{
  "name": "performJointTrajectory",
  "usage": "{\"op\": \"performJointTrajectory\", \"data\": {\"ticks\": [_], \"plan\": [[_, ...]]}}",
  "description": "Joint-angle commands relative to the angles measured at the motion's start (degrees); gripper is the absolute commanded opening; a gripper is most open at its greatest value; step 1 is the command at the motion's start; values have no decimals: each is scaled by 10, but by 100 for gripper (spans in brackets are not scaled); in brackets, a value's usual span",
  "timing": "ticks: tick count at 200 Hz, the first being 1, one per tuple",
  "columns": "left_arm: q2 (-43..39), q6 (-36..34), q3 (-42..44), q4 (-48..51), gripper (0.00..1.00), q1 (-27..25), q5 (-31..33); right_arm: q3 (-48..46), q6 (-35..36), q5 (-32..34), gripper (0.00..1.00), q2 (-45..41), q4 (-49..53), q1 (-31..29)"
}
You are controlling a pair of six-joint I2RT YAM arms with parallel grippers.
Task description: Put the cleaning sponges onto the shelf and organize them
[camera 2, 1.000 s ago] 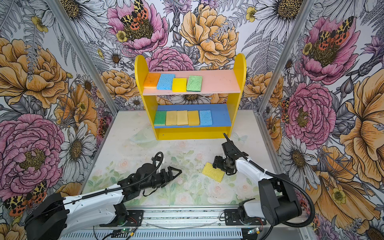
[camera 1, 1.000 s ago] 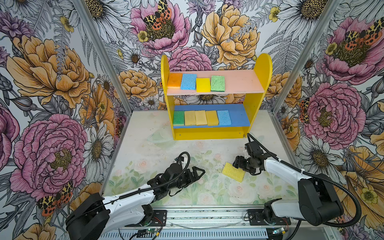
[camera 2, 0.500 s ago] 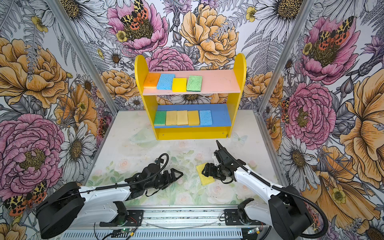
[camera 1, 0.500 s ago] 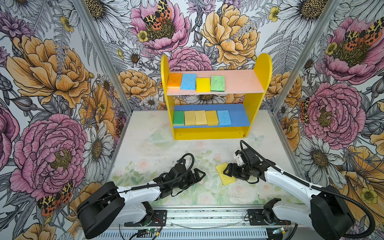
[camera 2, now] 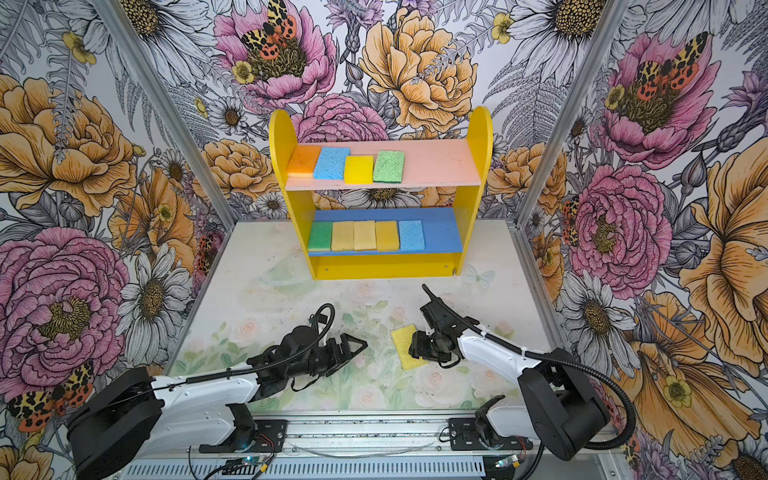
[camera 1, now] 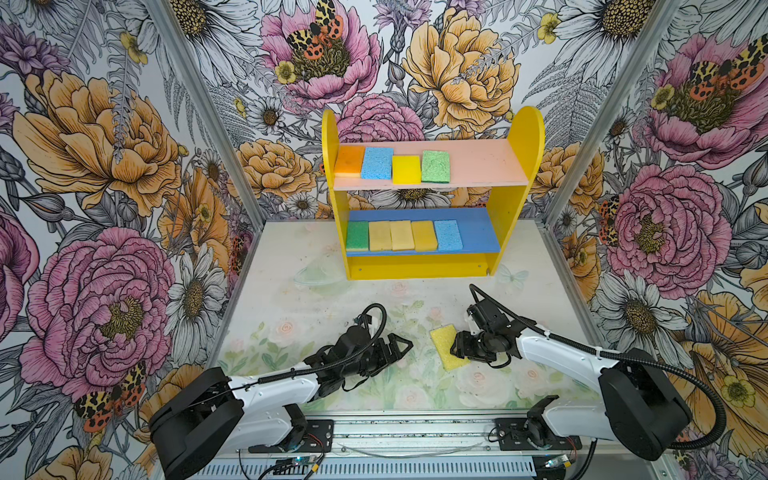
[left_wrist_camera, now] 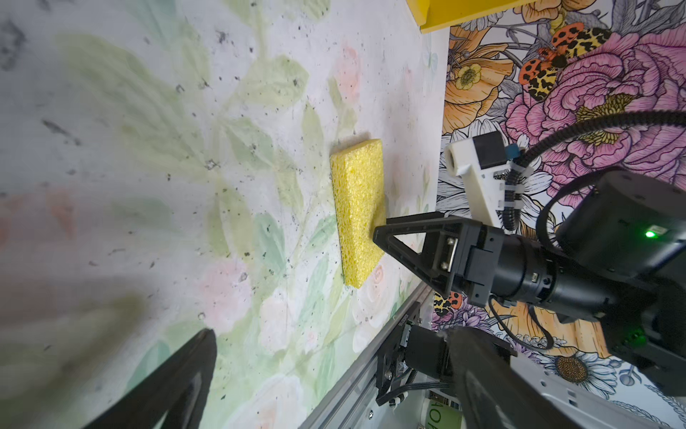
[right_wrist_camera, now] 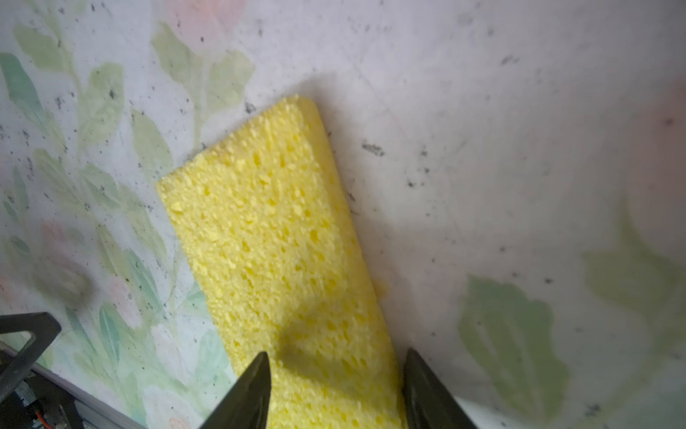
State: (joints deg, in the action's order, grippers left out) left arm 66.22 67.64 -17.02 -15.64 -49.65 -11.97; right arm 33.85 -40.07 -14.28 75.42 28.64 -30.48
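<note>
A bright yellow cleaning sponge (camera 1: 444, 341) (camera 2: 404, 341) (right_wrist_camera: 274, 241) lies flat on the table in front of the shelf (camera 1: 516, 195) (camera 2: 473, 166). My right gripper (camera 1: 455, 348) (right_wrist_camera: 336, 353) is low at the sponge's near end. Its jaws stand partly open across it, one tip over the sponge's top and the other against its long edge. My left gripper (camera 1: 405, 345) (left_wrist_camera: 328, 334) hovers wide open and empty, left of the sponge (left_wrist_camera: 356, 208). Several sponges line the pink board (camera 1: 482, 162) and several more the blue board (camera 1: 478, 232).
The pink board has bare room at its right end, and the blue board a narrower bare strip at its right end. Flowered walls close in the table on three sides. A metal rail (camera 1: 415, 432) with both arm bases runs along the front edge.
My right gripper slid left toward the table's middle, pushing the yellow sponge along and turning it. My left arm lowered slightly and stays open.
</note>
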Motion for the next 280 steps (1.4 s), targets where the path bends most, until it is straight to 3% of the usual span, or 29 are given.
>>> {"op": "performJointTrajectory", "data": {"ticks": [1,45,82,149,197,221,269,280], "plan": [[-7,2,4,8,99,-2,8,-1,3,31,48,12,0,-11],[-15,2,8,8,99,-2,6,-2,-6,51,16,-15,0,-19],[-15,-1,3,5,99,-1,5,9,-21,41,2,-61,-1,-22],[-3,7,2,-77,99,20,-29,66,-47,-73,0,-105,-33,-32],[-34,3,-2,-87,96,32,-34,111,-41,-106,1,-85,-48,-79],[-60,-1,-1,-70,90,40,-29,129,-34,-107,1,-67,-51,-109],[-117,-2,19,-42,67,63,-24,154,-28,-104,1,-35,-51,-144],[-129,-2,24,-36,58,69,-23,156,-30,-101,1,-32,-52,-147]]}}
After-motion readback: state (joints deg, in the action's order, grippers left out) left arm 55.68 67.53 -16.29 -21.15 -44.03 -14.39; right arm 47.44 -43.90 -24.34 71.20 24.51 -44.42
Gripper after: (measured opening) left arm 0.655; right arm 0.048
